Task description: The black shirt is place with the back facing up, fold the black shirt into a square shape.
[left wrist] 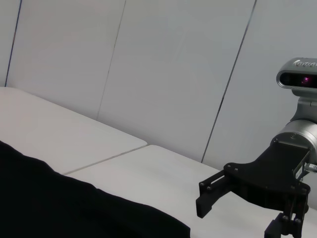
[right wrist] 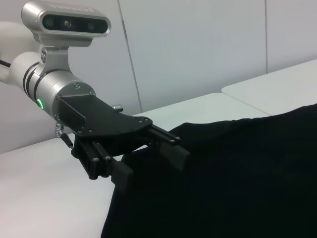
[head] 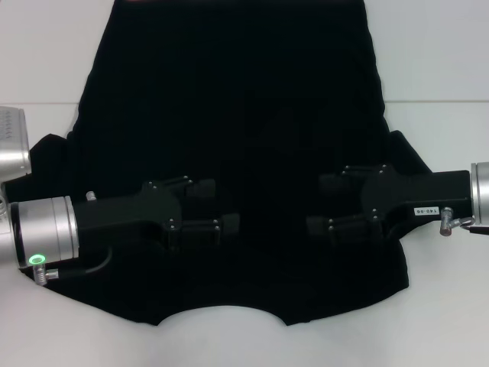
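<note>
White table, flat black shirt

1. My head view is bright and evenly lit; the white table is close to washed out and holds little texture.
2. The black shirt swallows the light, reading as a near-flat dark mass with hardly any folds visible.
3. My left gripper and my right gripper are black on black, so their outlines almost vanish against the cloth.
4. Shadows on the table are faint and soft, with no single hard light source showing.
5. A small green lamp glows on my left wrist.
6. Both wrist views are sharp, with pale, evenly lit wall panels and no glare.
</note>
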`<state>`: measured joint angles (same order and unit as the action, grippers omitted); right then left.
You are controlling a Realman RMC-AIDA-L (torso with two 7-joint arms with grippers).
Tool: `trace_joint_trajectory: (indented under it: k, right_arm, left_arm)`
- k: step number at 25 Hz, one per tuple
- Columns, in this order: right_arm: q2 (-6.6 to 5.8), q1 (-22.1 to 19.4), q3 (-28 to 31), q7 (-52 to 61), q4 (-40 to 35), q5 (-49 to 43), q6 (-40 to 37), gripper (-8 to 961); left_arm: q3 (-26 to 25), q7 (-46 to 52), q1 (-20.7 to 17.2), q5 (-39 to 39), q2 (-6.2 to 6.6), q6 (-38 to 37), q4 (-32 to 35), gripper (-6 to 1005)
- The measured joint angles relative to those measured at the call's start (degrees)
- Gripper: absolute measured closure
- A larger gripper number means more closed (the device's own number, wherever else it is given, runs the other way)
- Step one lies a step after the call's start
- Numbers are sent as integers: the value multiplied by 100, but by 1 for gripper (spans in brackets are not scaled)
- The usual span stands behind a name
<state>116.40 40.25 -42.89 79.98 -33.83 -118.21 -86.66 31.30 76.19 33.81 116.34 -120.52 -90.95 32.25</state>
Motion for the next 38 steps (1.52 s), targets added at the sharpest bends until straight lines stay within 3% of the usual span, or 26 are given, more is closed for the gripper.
trace_joint_trajectory:
  k: [16, 23, 27, 32, 38]
  right_arm:
    - [8, -12, 18, 0, 26, 22, 1, 40]
    - [70, 12, 50, 0, 28, 40, 44, 40]
    - [136, 29, 56, 0, 39, 44, 201, 40]
    - [202, 49, 56, 28, 19, 64, 241, 39]
    - [242, 53, 55, 39, 11, 211, 252, 40]
  left_arm:
    - [-121, 72, -41, -38, -14, 38, 0, 137]
    - [-638, 1289, -38, -52, 9, 1259, 112, 137]
    - [-839, 2017, -192, 27, 35, 2065, 535, 137]
    - [-1108, 2574, -339, 150, 111, 2401, 845, 137]
    - [-1240, 3570, -476, 818, 149, 2753, 1286, 137]
